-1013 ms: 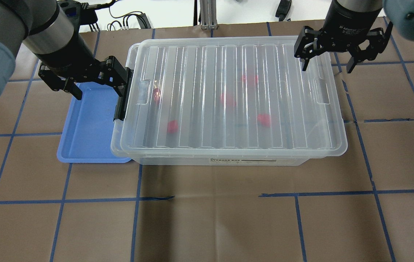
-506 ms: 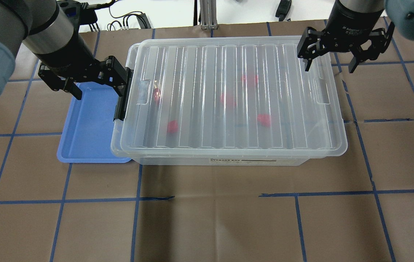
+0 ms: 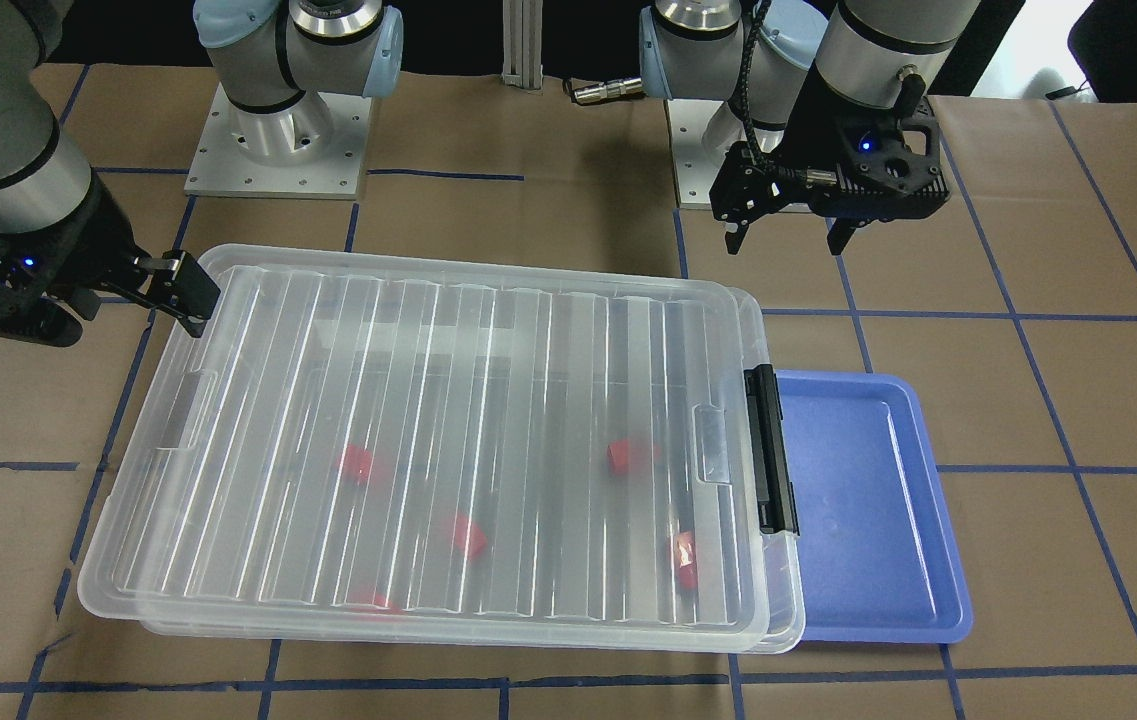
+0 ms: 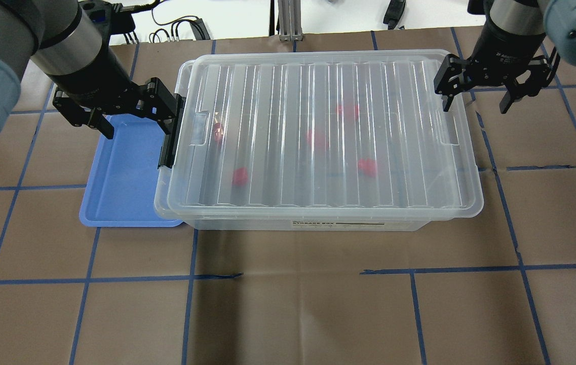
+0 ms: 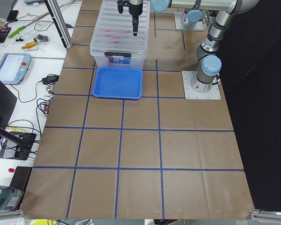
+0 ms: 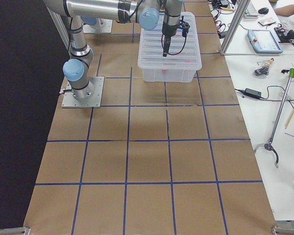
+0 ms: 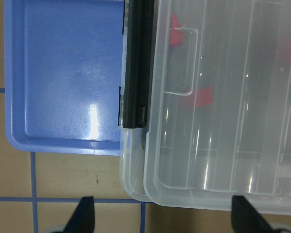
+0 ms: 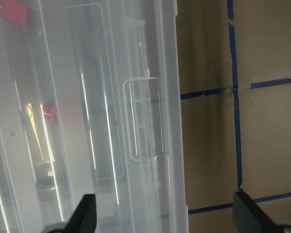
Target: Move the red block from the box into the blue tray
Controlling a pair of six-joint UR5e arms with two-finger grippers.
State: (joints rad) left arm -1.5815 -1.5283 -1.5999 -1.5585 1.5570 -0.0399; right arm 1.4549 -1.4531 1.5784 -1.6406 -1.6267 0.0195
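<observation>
The clear storage box (image 4: 313,219) sits closed under its ribbed lid (image 4: 318,81), so nothing can come out yet. The blue tray (image 4: 120,172) lies empty at the box's latched end, its near edge tucked under the box's rim.

The right gripper (image 4: 476,101) has slid outward over the last second. It was above the lid's back corner and now straddles the lid's short edge at the unlatched end. Its fingers are spread wide and hold nothing. The left gripper (image 4: 136,119) has not moved. It hangs with its fingers equally wide apart over the black latch bar (image 4: 168,139), which looks still fastened.

I judge the arms are lining up on both ends to free and lift the lid. The small red pieces (image 4: 239,176) show only as blurs through the plastic. The red block must be among them inside the box, but I cannot tell which it is.
</observation>
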